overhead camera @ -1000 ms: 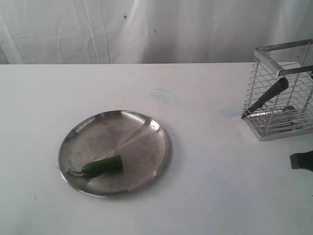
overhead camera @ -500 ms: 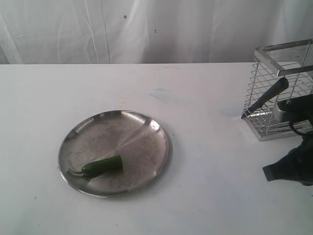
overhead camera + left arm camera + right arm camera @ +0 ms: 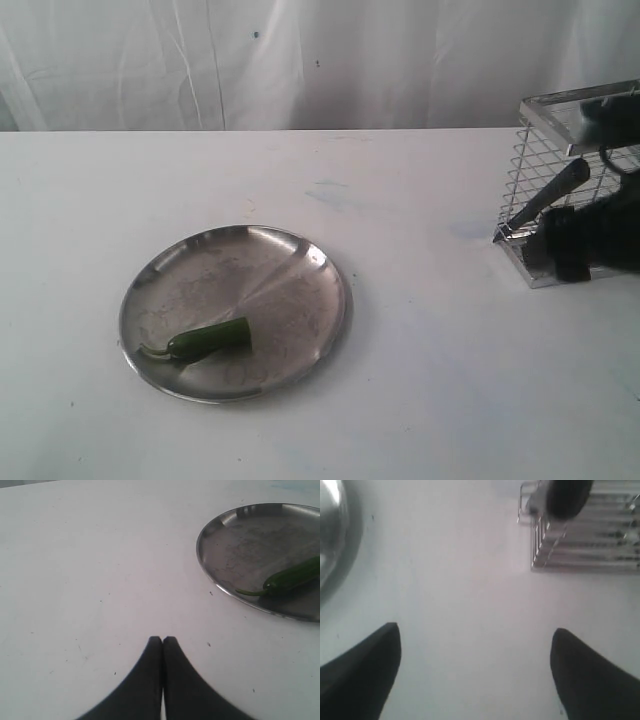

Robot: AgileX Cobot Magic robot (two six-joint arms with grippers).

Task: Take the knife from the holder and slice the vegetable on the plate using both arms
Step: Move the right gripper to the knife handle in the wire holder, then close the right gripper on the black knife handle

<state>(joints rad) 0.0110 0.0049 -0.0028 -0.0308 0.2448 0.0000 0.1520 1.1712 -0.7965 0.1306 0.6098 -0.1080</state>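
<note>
A dark green chili pepper [image 3: 208,340] lies on the round steel plate [image 3: 290,300] left of the table's middle; both show in the left wrist view as pepper [image 3: 292,577] and plate [image 3: 235,545]. The wire holder [image 3: 560,125] stands at the far right with the knife's black handle [image 3: 555,190] leaning out of its side. My right gripper [image 3: 562,245] hovers in front of the holder, open, with nothing between its fingers [image 3: 365,665]; the holder [image 3: 580,540] appears ahead of it. My left gripper [image 3: 162,640] is shut and empty above bare table beside the plate.
A white table [image 3: 400,400] carries everything, with a white curtain [image 3: 300,60] behind it. The plate's rim [image 3: 332,540] edges into the right wrist view.
My right arm has come in from the right edge and risen toward the holder, now covering its lower front. The plate, pepper and knife have not moved.
</note>
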